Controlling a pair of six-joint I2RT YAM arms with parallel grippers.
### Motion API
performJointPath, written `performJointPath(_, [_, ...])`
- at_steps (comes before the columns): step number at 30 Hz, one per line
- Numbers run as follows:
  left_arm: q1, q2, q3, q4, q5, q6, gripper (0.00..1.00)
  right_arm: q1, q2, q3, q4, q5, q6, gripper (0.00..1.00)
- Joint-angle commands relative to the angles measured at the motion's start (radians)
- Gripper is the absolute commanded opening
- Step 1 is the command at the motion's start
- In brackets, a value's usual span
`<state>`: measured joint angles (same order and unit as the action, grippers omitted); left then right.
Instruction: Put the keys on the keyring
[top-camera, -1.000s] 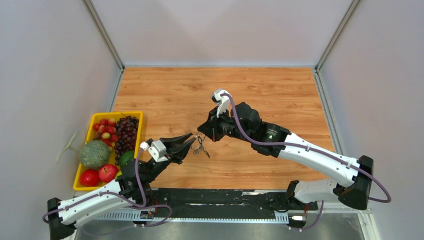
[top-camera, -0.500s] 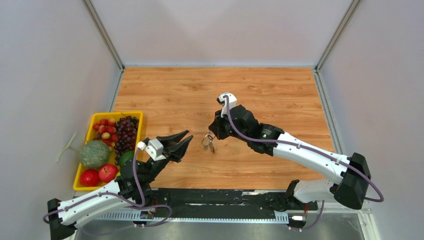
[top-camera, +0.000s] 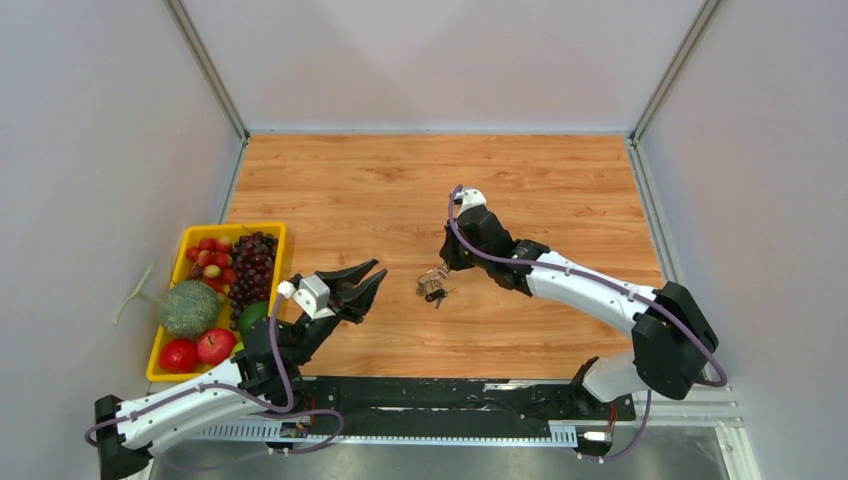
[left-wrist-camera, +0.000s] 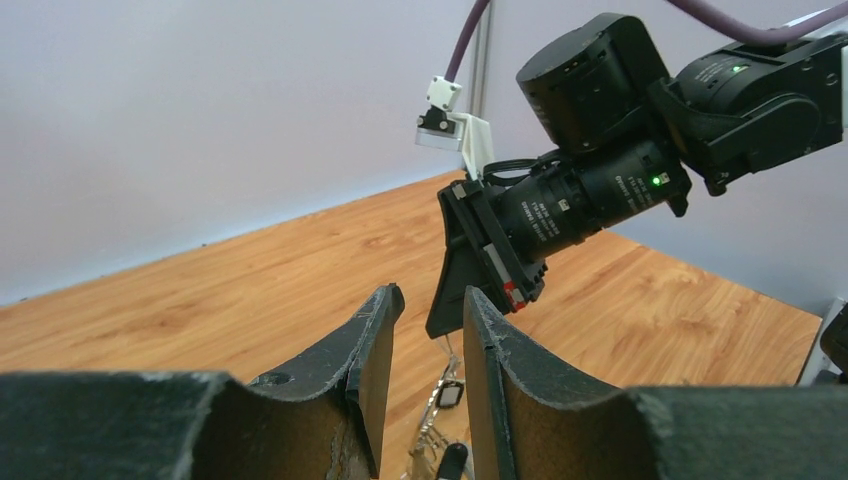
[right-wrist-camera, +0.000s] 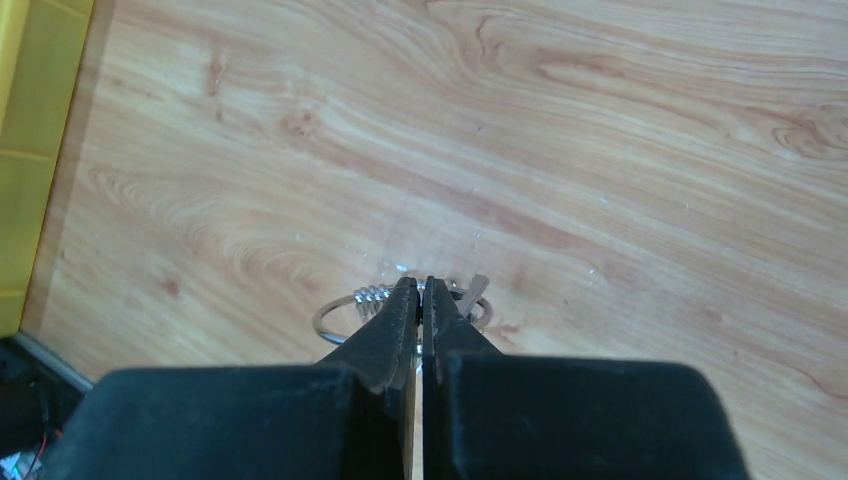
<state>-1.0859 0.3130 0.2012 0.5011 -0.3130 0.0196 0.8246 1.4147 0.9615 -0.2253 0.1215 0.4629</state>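
From above, the right end effector (top-camera: 441, 268) is pinched on the keyring (top-camera: 430, 284), which hangs just over the middle of the desk (top-camera: 560, 190). The keys (top-camera: 438, 295) sit dark in its cluster. The left end effector (top-camera: 368, 282) is spread open and well apart from them, near a yellow fruit tray (top-camera: 232, 227).

The left wrist view shows one black-headed key (left-wrist-camera: 450, 395) dangling between its parted fingers (left-wrist-camera: 375, 330).

In the right wrist view, the fingers (right-wrist-camera: 400, 310) are closed together on the ring wire (right-wrist-camera: 335, 312).
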Motion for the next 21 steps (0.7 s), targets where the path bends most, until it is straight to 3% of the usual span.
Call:
performJointPath(1, [-0.001, 0.014, 0.022, 0.033, -0.007, -0.014, 0.4, -0.029, 0.061, -0.01, 0.1, -0.017, 0.032, 0.0])
performJointPath(15, [-0.002, 0.037, 0.027, 0.034, -0.017, -0.014, 0.4, -0.095, 0.251, 0.098, 0.157, 0.039, 0.053, 0.0])
performJointPath(17, [-0.001, 0.043, 0.031, 0.029, -0.019, -0.014, 0.41, -0.104, 0.278, 0.111, 0.157, 0.06, 0.056, 0.1])
performJointPath(19, [-0.002, 0.045, 0.032, 0.026, -0.021, -0.014, 0.41, -0.116, 0.297, 0.119, 0.156, 0.061, 0.066, 0.28])
performJointPath(21, [-0.002, 0.045, 0.032, 0.026, -0.023, -0.014, 0.41, -0.123, 0.302, 0.126, 0.155, 0.08, 0.066, 0.39])
